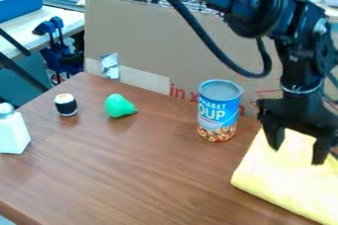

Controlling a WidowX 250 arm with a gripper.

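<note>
The black gripper (296, 151) hangs at the right, open, its two fingers apart and pointing down over a folded yellow cloth (284, 179). Nothing is between the fingers. Just left of the gripper, an upright blue soup can (219, 111) stands on the wooden table. A green pear-shaped object (119, 106) lies left of the can. Farther left is a small black and white sushi-like roll (66, 104). At the left edge stands a white shaker-like bottle (12, 131) with a grey top.
A cardboard panel (151, 31) rises along the back edge of the brown table (145, 169), with a silvery piece of tape (110, 65) on it. Behind at the upper left are a blue bin (20, 9) and blue clamps (58, 46).
</note>
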